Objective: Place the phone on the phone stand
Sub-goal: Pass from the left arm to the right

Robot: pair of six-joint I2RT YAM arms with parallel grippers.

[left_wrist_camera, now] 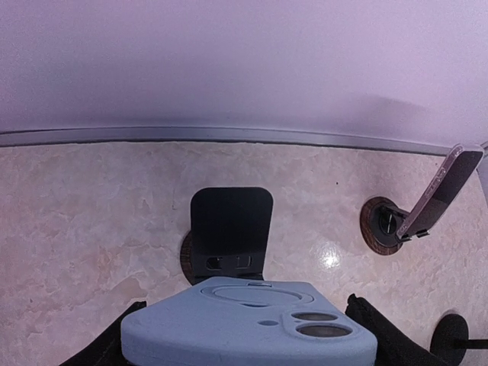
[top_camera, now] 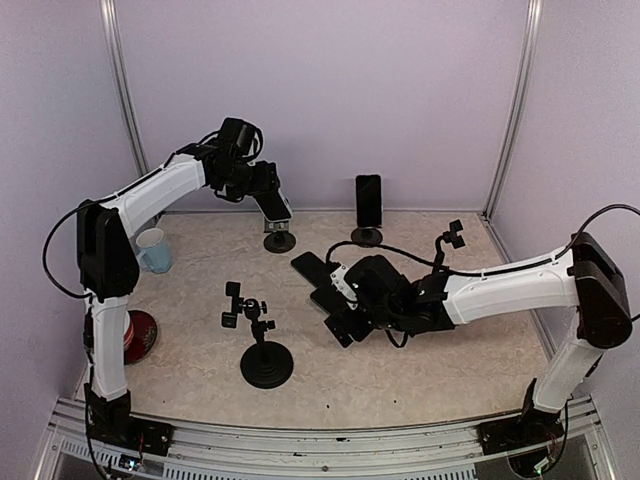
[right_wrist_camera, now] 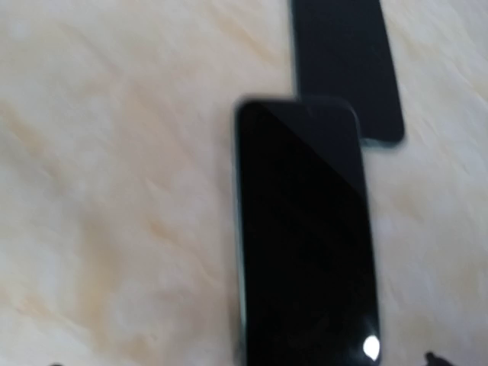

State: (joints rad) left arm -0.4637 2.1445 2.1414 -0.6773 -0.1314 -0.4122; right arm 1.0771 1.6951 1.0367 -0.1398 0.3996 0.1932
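Observation:
My left gripper (left_wrist_camera: pixel 248 339) is shut on a blue-cased phone (left_wrist_camera: pixel 248 320), camera side up, with a black finger on each edge. Just ahead of the phone and below it stands a phone stand (left_wrist_camera: pixel 231 232) with a black back plate on a round base. From above, this phone (top_camera: pixel 275 205) hangs tilted over that stand (top_camera: pixel 279 240) near the back wall. My right gripper (top_camera: pixel 345 318) is open, low over a black phone (right_wrist_camera: pixel 305 236) lying screen up. Only the tips of its fingers (right_wrist_camera: pixel 431 357) show at the bottom corners.
A second black phone (right_wrist_camera: pixel 347 69) lies just beyond the first. Another phone (top_camera: pixel 368 200) leans on a stand at the back. A clamp stand (top_camera: pixel 262 350) is at front centre, a gooseneck holder (top_camera: pixel 450 240) at right. A mug (top_camera: pixel 152 250) and a red object (top_camera: pixel 140 335) sit at left.

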